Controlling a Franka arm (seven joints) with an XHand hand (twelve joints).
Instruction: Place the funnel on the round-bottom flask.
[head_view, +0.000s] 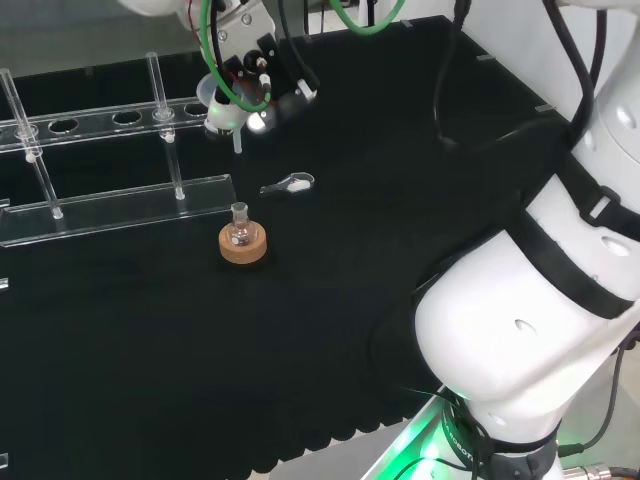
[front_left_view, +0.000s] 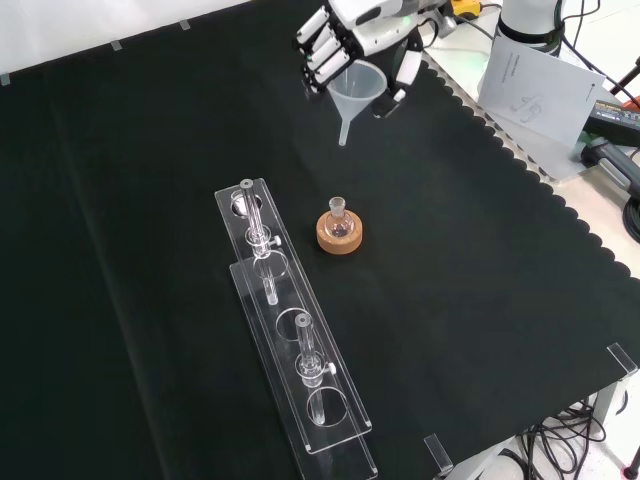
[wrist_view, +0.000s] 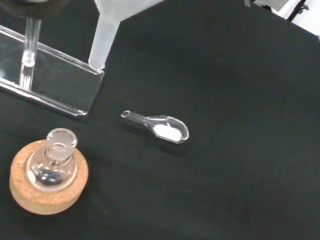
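Sitting right up close on its cork ring (wrist_view: 47, 184), round-bottom flask (wrist_view: 54, 165) waiting with open neck, hand (front_left_view: 350, 35) curling round the funnel (front_left_view: 357, 92) in the air well apart from it, so carrying it across level and lining the stem dead over that neck before lowering.

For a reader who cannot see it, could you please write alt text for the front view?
The hand holds a clear funnel in the air, spout down, above and apart from a small round-bottom flask that stands upright in a cork ring on the black cloth. To the flask's left lies a long clear rack holding upright glass tubes.
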